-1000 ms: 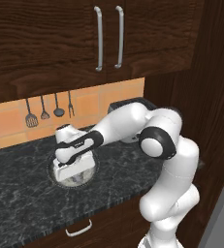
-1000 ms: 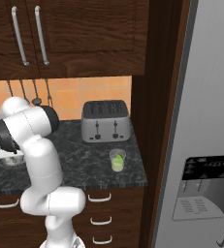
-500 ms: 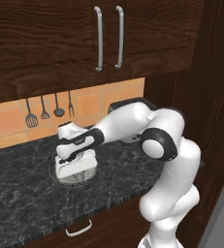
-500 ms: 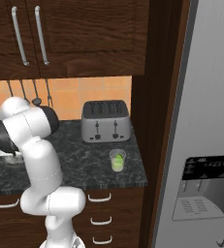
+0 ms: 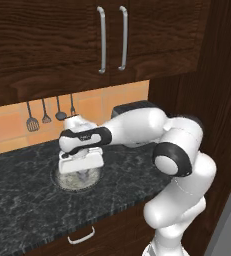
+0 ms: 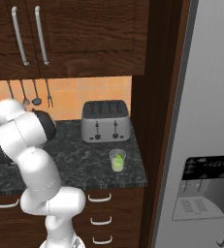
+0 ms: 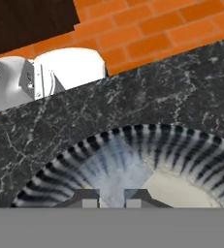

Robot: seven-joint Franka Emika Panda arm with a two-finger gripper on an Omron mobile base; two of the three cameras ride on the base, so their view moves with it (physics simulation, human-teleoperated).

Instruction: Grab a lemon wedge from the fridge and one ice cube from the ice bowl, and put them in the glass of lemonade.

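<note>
Now the pincer (image 5: 82, 175) hangs low over the ice bowl (image 5: 62, 181), which sits on the dark bench (image 5: 22, 210) right under the hand. In the hand view, a pale, see-through ice cube (image 7: 114, 167) lies straight ahead of the two dark fingertips (image 7: 87, 197), and its near edge comes down between them. The tips stand close together with a small gap, and I cannot tell if they truly squeeze the cube yet. The glass of lemonade (image 6: 117, 160) stands far off to the robot's right, in front of the toaster (image 6: 105, 120), near the fridge (image 6: 205, 145). Something lime-green already floats in the glass.
</note>
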